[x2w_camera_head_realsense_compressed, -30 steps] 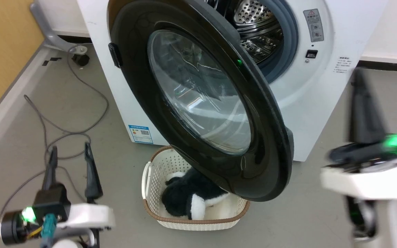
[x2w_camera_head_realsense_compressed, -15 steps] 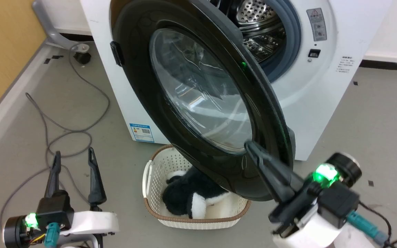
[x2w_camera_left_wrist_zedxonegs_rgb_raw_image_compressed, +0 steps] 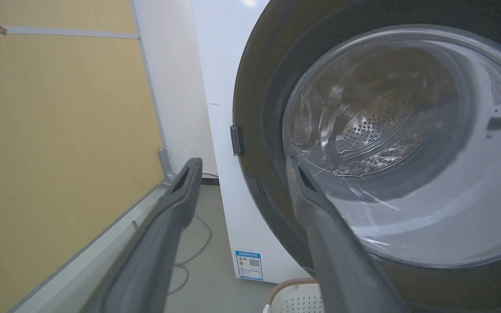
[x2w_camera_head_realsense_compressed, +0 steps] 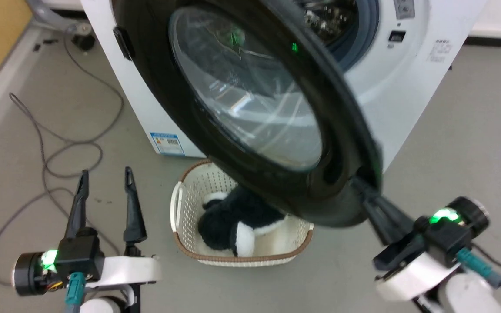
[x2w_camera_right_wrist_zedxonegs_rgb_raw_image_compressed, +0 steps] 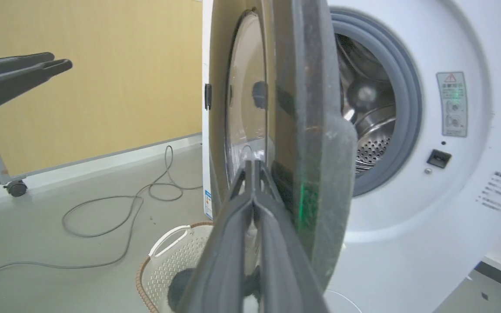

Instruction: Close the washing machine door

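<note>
Grey floor point(x2w_camera_head_realsense_compressed: 459, 143) | washing machine door point(x2w_camera_head_realsense_compressed: 250, 95) stood half open, black rim point(x2w_camera_head_realsense_compressed: 342, 126) just ahead of my right pincer point(x2w_camera_right_wrist_zedxonegs_rgb_raw_image_compressed: 252, 165), pressed together, tips seemingly touching it | left pincer point(x2w_camera_head_realsense_compressed: 105, 171) spread, well apart | I judged a steady push toward washing machine point(x2w_camera_head_realsense_compressed: 411, 100) best, tips kept on that rim.

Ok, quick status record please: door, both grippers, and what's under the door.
door: washing machine door open, swung out from the washing machine
right gripper: shut, tips at the door's lower black rim
left gripper: open, apart from the door, above the floor
under door: cream perforated basket holding a black-and-white plush toy
</note>
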`<state>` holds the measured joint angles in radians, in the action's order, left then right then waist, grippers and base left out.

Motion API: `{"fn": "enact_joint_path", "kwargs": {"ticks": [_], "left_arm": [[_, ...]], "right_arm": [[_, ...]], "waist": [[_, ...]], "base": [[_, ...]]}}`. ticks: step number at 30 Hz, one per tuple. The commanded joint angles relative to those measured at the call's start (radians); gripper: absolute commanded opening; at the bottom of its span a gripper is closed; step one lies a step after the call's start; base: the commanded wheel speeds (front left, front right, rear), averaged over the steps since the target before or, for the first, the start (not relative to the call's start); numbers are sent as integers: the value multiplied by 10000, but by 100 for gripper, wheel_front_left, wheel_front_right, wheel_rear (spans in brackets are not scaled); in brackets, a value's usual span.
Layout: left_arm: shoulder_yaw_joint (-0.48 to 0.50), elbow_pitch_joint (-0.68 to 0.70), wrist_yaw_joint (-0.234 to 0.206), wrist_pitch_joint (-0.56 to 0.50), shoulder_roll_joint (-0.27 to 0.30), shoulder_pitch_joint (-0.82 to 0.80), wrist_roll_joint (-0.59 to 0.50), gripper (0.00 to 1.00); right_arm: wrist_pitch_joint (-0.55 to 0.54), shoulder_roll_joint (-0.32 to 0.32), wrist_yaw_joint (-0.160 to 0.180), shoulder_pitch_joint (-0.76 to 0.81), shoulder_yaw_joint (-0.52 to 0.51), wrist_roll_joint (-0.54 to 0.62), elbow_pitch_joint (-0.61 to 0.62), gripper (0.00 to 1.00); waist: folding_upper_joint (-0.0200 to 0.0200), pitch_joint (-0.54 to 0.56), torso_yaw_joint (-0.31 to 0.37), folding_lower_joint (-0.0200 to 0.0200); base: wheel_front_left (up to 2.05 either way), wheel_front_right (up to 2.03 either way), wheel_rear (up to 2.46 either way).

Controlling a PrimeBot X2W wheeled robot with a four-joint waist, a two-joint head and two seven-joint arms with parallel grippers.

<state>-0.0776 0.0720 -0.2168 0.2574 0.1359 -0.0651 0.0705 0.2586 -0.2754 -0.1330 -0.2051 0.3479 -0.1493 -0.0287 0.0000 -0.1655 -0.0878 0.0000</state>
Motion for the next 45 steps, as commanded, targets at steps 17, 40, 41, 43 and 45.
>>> {"fn": "enact_joint_path", "kwargs": {"ticks": [17,40,41,43,45], "left_arm": [[-230,80,439,43,-608,-1479,-286,100],[-237,149,376,43,-835,-2208,-286,100],[-214,117,378,43,-836,-2187,-284,100],[-165,27,392,43,-839,-2103,-282,100],[-88,-65,393,43,-840,-1968,-291,100]], "right_arm": [[32,128,23,-3290,-2248,594,-2365,0],[32,274,23,-6860,-3888,1548,-5251,0],[32,328,23,-6785,-3909,1565,-5236,0],[32,423,23,-6551,-4020,1531,-5068,0],[32,522,23,-6173,-4003,1515,-4635,0]], "waist": [[0,-2207,-188,0],[0,-3289,-353,0],[0,-3208,-341,0],[0,-2985,-324,0],[0,-2717,-274,0]], "base": [[0,0,0],[0,0,0],[0,0,0],[0,0,0],[0,0,0]]}}
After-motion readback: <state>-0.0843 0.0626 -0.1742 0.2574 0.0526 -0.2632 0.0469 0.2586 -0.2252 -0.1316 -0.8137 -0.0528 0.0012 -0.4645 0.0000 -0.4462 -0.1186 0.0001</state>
